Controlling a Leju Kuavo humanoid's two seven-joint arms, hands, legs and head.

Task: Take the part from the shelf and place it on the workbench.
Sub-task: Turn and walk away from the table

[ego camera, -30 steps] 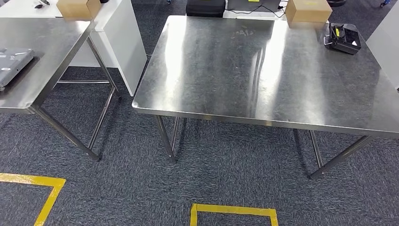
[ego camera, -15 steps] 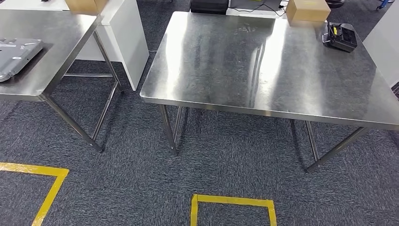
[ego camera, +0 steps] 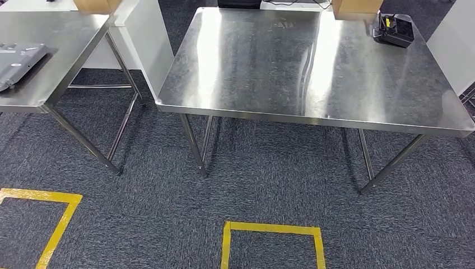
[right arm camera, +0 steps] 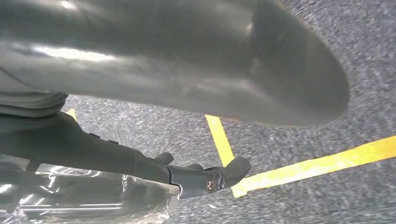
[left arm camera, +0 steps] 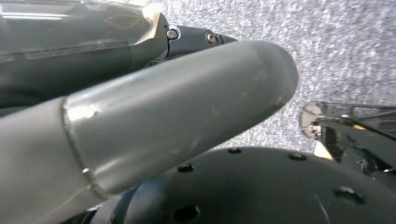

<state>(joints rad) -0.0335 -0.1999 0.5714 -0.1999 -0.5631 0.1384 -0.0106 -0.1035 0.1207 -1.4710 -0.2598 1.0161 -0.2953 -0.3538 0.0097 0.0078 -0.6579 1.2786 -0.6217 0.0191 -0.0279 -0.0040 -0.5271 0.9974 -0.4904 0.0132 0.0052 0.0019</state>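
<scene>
The workbench (ego camera: pixel 313 67) is a bare steel table straight ahead in the head view. Clear plastic is wrapped around a dark finger of my left hand (left arm camera: pixel 177 121), whose thick grey thumb crosses the left wrist view. The same kind of plastic is wrapped around a finger of my right hand (right arm camera: pixel 187 60) in the right wrist view, over grey carpet. Both hands are empty, low in front of my body.
A second steel table (ego camera: pixel 61 39) at the left carries a flat grey case (ego camera: pixel 17 59). A white cabinet (ego camera: pixel 148 39) stands between the tables. A black device (ego camera: pixel 395 31) and a cardboard box (ego camera: pixel 355 7) sit at the workbench's far edge. Yellow tape (ego camera: pixel 271 227) marks the carpet.
The whole head picture has shifted: the camera has moved, and the workbench now lies slightly more to the left and higher in the picture. Nothing on the tables has moved.
</scene>
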